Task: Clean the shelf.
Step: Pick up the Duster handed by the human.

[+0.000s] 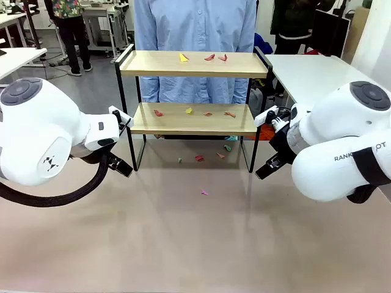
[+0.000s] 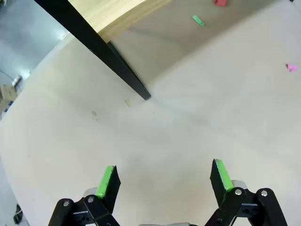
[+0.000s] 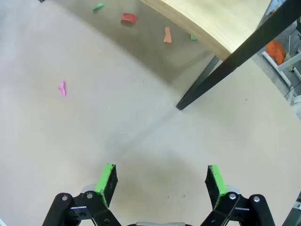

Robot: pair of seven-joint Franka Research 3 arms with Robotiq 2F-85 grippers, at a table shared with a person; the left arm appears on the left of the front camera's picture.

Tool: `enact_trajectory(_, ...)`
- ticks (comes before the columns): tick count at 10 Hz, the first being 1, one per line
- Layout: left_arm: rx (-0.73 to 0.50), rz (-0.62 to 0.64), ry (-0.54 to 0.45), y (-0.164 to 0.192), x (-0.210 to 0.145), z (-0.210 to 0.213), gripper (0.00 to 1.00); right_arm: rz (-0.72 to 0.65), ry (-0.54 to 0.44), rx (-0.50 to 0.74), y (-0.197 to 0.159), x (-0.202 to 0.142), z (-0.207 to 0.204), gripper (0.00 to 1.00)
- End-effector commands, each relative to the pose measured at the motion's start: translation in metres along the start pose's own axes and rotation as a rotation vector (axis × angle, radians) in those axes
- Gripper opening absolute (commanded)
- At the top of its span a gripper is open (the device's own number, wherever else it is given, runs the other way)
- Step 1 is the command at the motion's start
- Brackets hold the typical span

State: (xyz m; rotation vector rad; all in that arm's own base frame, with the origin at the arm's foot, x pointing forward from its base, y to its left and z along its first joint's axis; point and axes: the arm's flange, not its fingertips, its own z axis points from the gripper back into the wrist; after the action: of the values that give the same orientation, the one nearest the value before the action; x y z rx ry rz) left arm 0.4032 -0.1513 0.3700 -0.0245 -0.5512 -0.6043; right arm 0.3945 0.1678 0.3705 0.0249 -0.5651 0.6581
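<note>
The shelf (image 1: 194, 64) stands at the far middle of the table, with two light wooden boards in a black frame. Small coloured paper scraps lie on its top board (image 1: 209, 57), on its lower board (image 1: 189, 111) and on the table beneath it (image 1: 199, 158). One pink scrap (image 1: 204, 193) lies farther forward. My left gripper (image 2: 164, 176) hovers open and empty above bare table, near the shelf's front left leg (image 2: 117, 66). Open and empty too, my right gripper (image 3: 161, 181) hangs near the front right leg (image 3: 221, 70), with the pink scrap (image 3: 62, 88) off to its left.
A person in a light blue shirt (image 1: 194, 24) stands right behind the shelf. White tables (image 1: 311, 70) flank the far corners. The tan tabletop (image 1: 195, 244) in front of the shelf gives free room between my two arms.
</note>
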Motion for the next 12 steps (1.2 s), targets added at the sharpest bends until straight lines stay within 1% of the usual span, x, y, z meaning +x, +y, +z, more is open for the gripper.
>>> enact_trajectory(1, 0.000, 0.000, 0.000, 0.000, 0.000, 0.000, 1.00, 0.000, -0.001, 0.000, 0.000, 0.000, 0.000, 1.00)
enact_trajectory(9, 0.000, 0.001, 0.000, 0.000, 0.000, 0.000, 1.00, 0.001, 0.000, 0.000, 0.000, 0.000, 0.000, 1.00)
enact_trajectory(10, -0.025, -0.006, -0.044, 0.004, 0.009, 0.021, 1.00, 0.006, -0.034, 0.009, -0.009, 0.015, 0.018, 1.00)
enact_trajectory(11, -0.082, -0.005, -0.048, 0.014, 0.020, 0.041, 1.00, -0.005, -0.062, 0.007, -0.019, 0.025, 0.043, 1.00)
enact_trajectory(12, -0.124, -0.010, -0.049, 0.026, 0.028, 0.059, 1.00, -0.011, -0.103, 0.010, -0.028, 0.028, 0.068, 1.00)
